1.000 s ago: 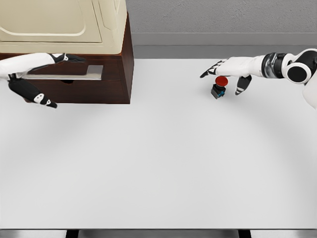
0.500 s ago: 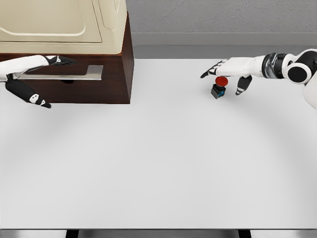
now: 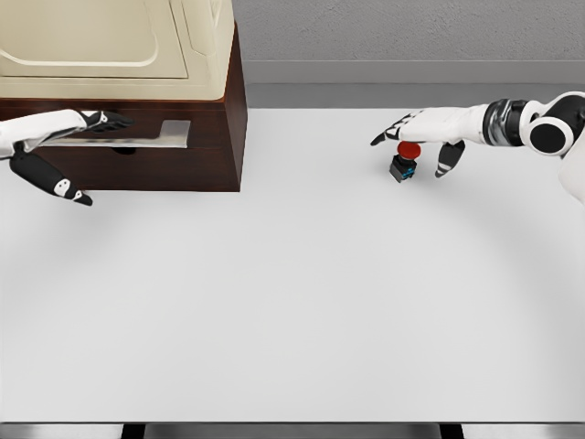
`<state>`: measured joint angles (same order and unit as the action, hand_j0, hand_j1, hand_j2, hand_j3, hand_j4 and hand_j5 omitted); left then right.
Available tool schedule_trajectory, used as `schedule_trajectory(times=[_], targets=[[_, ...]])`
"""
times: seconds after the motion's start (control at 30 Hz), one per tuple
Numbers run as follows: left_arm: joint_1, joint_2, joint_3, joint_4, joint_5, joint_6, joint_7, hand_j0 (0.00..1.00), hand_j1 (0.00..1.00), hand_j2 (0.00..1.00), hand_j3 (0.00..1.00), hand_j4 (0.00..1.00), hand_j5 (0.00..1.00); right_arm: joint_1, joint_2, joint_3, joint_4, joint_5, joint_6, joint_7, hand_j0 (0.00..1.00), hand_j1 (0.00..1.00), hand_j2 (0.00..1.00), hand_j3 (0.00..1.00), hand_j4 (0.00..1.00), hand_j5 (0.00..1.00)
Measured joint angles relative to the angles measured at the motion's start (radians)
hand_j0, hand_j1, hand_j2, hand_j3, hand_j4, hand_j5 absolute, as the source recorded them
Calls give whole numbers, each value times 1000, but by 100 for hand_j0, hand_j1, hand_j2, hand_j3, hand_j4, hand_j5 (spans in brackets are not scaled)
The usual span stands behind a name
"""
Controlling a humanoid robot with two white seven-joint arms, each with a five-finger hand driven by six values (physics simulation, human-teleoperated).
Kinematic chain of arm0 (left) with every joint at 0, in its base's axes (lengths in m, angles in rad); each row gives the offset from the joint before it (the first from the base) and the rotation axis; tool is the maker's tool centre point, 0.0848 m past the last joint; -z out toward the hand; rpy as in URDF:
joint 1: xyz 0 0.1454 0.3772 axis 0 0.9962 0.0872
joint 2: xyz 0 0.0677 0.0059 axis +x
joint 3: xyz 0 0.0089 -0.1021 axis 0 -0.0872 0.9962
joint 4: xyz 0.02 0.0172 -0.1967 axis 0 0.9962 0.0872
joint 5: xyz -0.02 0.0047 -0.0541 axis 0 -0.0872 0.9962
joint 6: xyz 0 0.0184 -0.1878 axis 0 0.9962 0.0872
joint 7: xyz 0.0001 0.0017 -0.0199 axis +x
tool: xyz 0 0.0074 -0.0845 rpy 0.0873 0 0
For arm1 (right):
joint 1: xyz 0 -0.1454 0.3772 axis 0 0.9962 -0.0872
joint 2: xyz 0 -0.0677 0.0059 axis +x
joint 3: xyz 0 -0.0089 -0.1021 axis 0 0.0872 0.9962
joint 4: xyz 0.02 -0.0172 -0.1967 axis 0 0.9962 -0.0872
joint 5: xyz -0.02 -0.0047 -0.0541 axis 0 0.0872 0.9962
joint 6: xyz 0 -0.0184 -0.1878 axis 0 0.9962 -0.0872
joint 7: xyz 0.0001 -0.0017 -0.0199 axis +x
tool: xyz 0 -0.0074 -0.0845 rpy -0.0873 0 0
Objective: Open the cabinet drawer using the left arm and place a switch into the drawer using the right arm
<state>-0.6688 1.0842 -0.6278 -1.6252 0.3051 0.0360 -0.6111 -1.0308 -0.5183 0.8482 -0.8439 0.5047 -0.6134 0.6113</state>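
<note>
Switch: red cap, dark base

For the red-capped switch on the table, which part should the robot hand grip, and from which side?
Probably the dark square body under the red cap of the switch, from above. It stands upright on the table, its sides are free, and the right robot hand hovers spread over it.

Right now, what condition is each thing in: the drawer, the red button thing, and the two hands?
cabinet drawer: looks closed, front flush with the cabinet, metal handle across it.
switch: upright on the table, red cap up, not lifted.
left hand: fingers spread at the handle, no closed grip visible.
right hand: open, fingers spread above the switch, not grasping it.
</note>
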Motion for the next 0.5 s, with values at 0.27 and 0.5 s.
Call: schedule_trajectory(times=[0.27, 0.5], targets=[[11, 26, -7, -19, 26, -5, 1, 100, 100, 100, 100, 100, 100, 0, 2, -2, 1, 0, 0, 0, 100, 100, 100, 100, 100, 100], [18, 63, -16, -50, 51, -17, 0, 100, 100, 100, 100, 100, 100, 0, 2, -3, 4, 0, 0, 0, 100, 100, 100, 100, 100, 100]])
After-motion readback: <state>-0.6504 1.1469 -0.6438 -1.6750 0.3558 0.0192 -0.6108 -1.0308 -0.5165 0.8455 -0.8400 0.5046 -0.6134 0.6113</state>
